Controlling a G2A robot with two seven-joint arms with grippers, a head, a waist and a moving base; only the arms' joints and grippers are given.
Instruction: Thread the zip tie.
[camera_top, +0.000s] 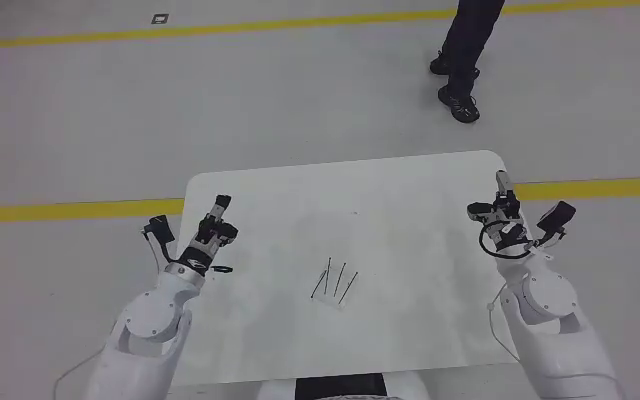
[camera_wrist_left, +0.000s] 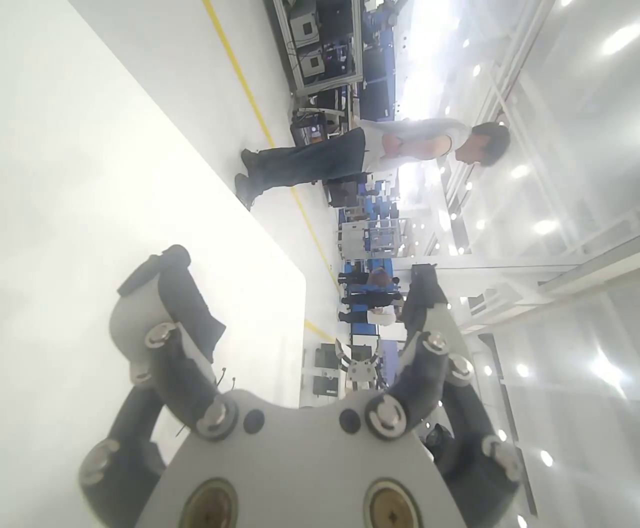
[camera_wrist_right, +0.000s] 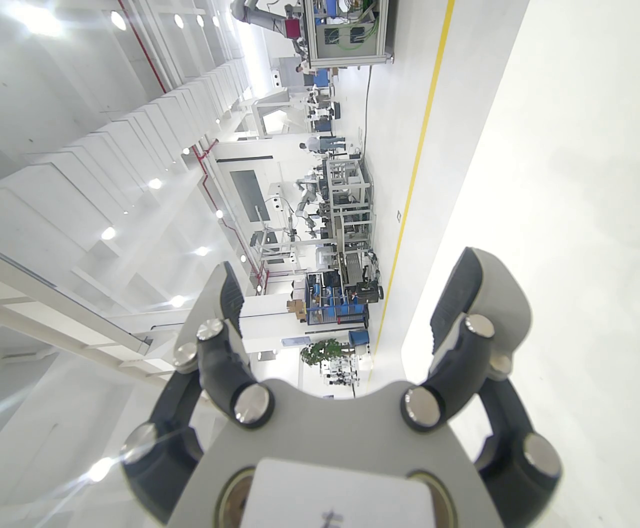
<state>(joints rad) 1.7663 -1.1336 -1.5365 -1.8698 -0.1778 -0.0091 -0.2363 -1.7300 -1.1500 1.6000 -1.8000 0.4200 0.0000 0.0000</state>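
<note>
Four thin black zip ties (camera_top: 334, 281) lie side by side near the middle of the white table (camera_top: 400, 200). My left gripper (camera_top: 220, 212) sits over the table's left edge, well left of the ties, open with nothing between its fingers (camera_wrist_left: 175, 295). In the left wrist view the heads of the zip ties (camera_wrist_left: 224, 376) peek out behind one finger. My right gripper (camera_top: 502, 186) rests at the table's right edge, far from the ties, open and empty, its pads (camera_wrist_right: 452, 295) spread wide in the right wrist view.
The table's rounded far corners and the grey floor with yellow lines (camera_top: 90, 210) surround the work area. A person (camera_top: 465, 55) stands on the floor beyond the far edge, away from the table.
</note>
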